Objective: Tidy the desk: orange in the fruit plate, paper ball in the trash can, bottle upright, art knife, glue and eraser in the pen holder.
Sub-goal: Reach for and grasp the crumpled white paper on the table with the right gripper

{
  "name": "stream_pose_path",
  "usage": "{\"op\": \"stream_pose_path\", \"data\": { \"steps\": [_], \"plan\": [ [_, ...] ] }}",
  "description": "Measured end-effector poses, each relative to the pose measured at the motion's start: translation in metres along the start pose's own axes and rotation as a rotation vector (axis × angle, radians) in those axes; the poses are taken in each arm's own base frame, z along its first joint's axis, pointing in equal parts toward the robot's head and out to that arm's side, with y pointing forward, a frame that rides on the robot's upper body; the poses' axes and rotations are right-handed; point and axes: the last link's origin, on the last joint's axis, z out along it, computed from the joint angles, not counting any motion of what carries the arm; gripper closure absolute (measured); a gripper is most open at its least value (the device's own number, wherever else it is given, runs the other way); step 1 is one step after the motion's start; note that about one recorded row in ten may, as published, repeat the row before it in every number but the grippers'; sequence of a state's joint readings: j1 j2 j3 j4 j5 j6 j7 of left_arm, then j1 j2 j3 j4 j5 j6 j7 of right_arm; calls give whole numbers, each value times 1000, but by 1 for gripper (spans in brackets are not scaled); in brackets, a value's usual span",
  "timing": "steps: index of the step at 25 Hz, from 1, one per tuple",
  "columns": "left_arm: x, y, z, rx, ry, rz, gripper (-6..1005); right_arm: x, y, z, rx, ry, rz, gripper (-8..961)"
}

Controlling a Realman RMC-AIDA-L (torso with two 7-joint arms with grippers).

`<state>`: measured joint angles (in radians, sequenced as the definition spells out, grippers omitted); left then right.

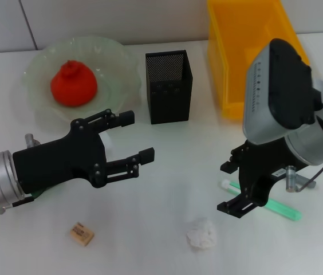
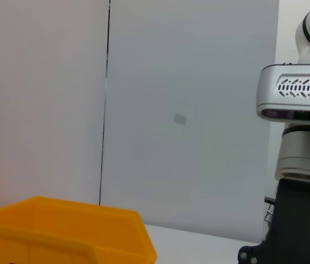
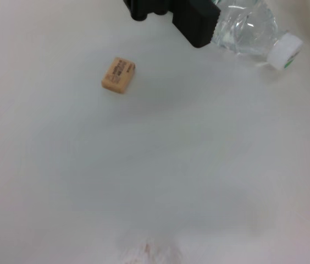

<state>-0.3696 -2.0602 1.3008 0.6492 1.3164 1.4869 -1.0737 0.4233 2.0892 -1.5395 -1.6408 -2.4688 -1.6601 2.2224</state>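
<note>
The orange (image 1: 73, 83) sits in the fruit plate (image 1: 118, 66), left of the pen holder (image 1: 169, 86) (trash can (image 1: 230, 63) to its right).

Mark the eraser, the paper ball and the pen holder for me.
eraser (image 1: 82, 234): head view, on its top face.
paper ball (image 1: 201, 234): head view, at the middle of the crumpled wad.
pen holder (image 1: 170, 94): head view, on its front mesh wall.
</note>
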Motion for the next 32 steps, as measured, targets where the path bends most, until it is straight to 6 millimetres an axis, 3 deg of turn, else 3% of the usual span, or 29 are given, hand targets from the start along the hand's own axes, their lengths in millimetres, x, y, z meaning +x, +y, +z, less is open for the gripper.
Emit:
{"op": "stream_pose_path", "data": {
  "steps": [18,32],
  "plan": [
    [5,-9,-6,47,21,-7,216,-27,20,27,-24,26,-92,184],
    [9,-12,-4,42,25,6,221,-20,19,43,-53,58,-44,186]
  ]
}}
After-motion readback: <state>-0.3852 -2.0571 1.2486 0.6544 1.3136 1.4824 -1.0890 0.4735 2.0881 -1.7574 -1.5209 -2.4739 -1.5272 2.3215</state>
